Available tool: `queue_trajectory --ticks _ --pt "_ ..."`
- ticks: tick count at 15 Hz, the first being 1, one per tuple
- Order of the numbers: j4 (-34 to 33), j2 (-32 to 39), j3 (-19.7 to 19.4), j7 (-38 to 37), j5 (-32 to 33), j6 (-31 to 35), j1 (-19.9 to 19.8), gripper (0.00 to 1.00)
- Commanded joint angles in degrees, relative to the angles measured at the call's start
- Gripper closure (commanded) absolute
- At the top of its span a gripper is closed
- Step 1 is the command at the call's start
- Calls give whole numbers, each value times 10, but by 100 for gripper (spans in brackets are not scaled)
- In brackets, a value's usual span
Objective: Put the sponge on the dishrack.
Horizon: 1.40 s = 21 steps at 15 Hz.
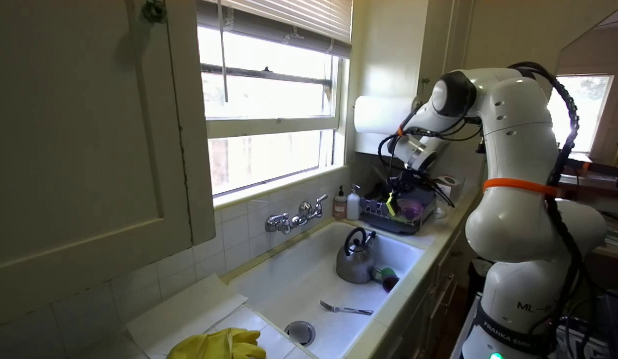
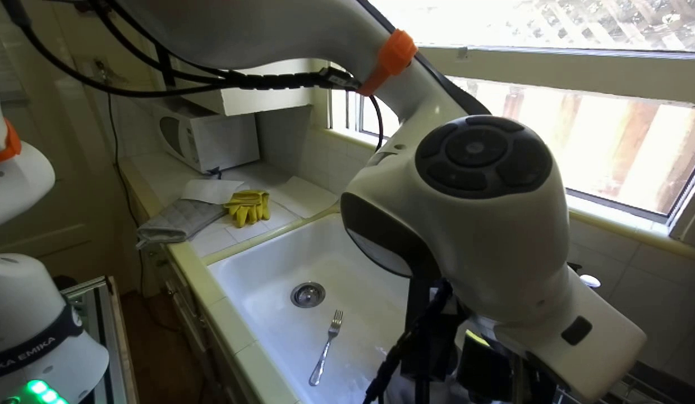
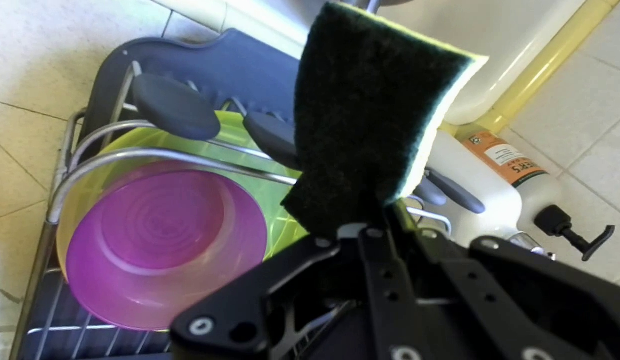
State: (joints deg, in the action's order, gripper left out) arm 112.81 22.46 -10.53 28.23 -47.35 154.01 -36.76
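Note:
The sponge [image 3: 370,100] has a dark scouring face and a yellow side. My gripper [image 3: 377,215] is shut on one end of the sponge in the wrist view. The sponge hangs out beyond the fingertips, over the sink-side end of the dishrack [image 3: 52,220]. In an exterior view the sponge [image 1: 391,204] shows yellow below my gripper [image 1: 397,187], in front of the dishrack [image 1: 376,208]. I cannot tell if the sponge touches the rack. A yellow sliver, probably the sponge [image 2: 477,338], shows beside the wrist in an exterior view.
The rack holds a purple bowl [image 3: 164,225] and a yellow-green bowl [image 3: 229,125]. Soap bottles [image 1: 353,203] stand beside it. A kettle [image 1: 356,262], a cup [image 1: 388,279] and a fork [image 1: 346,309] are in the sink [image 1: 309,279]. Faucet [image 1: 296,217] on the wall.

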Motion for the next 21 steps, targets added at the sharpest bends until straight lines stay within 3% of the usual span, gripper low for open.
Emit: queue_trajectory --ticks 1,15,21 --pt "-22 32 9 4 -25 14 -14 98" --pt "-23 72 27 -8 -15 75 6 98" --pt "-31 76 25 -20 -20 67 -1 98"
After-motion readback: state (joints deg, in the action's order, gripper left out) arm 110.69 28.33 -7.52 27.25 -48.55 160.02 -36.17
